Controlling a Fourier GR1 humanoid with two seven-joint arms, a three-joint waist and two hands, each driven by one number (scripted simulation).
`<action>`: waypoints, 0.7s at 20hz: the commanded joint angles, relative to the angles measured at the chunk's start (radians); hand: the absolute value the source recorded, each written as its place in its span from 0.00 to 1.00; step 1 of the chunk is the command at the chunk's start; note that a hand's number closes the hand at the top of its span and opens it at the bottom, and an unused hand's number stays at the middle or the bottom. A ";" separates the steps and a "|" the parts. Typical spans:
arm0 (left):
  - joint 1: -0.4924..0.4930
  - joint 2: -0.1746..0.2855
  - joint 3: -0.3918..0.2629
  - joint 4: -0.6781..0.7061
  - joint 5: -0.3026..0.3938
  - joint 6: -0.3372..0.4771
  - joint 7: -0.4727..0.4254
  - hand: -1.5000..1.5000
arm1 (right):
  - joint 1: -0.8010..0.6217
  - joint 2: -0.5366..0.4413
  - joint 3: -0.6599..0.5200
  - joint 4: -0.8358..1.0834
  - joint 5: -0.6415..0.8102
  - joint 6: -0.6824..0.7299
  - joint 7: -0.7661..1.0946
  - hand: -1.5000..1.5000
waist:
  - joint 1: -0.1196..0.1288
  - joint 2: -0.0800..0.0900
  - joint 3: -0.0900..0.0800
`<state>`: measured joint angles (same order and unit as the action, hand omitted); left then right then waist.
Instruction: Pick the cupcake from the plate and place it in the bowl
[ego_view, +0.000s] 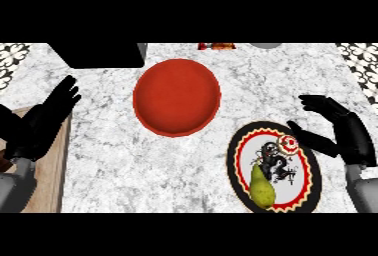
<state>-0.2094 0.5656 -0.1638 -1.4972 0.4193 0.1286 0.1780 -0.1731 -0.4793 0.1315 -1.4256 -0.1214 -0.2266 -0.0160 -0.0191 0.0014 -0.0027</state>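
Observation:
The plate (240, 165) lies at the lower right, with a black rim, a red and cream band and a dark dragon figure. At its upper edge sits the small red and white cupcake (288, 143). The red bowl (177, 97) stands on the marble counter up and left of the plate, with nothing in it. My right hand (341, 129) hovers open just right of the plate, its thumb close to the cupcake but apart from it. My left hand (44, 120) rests open at the left edge, fingers up.
A green-yellow pear (262, 187) lies on the plate's lower part. A wooden board (52, 170) lies under the left hand. A black box (103, 55) stands at the back left. Small red and orange items (216, 46) and a grey object (266, 45) sit at the back edge.

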 joint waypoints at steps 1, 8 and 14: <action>0.037 -0.011 -0.013 -0.007 -0.001 -0.050 0.001 0.50 | 0.136 0.057 0.026 -0.080 0.099 -0.099 -0.164 0.00 | 0.008 -0.004 0.003; 0.001 -0.008 0.017 -0.031 0.004 -0.073 0.067 0.50 | 0.090 -0.069 0.104 -0.332 0.342 -0.163 0.251 0.00 | 0.018 -0.008 0.001; -0.028 -0.055 -0.011 0.015 -0.031 -0.058 0.048 0.50 | -0.027 -0.253 0.136 -0.410 0.369 0.091 0.652 0.00 | 0.014 -0.004 -0.002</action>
<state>-0.2111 0.5297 -0.1631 -1.4906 0.4010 0.0594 0.2070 -0.1471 -0.6547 0.2206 -1.7756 0.2082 -0.2465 0.4106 -0.0042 -0.0045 -0.0037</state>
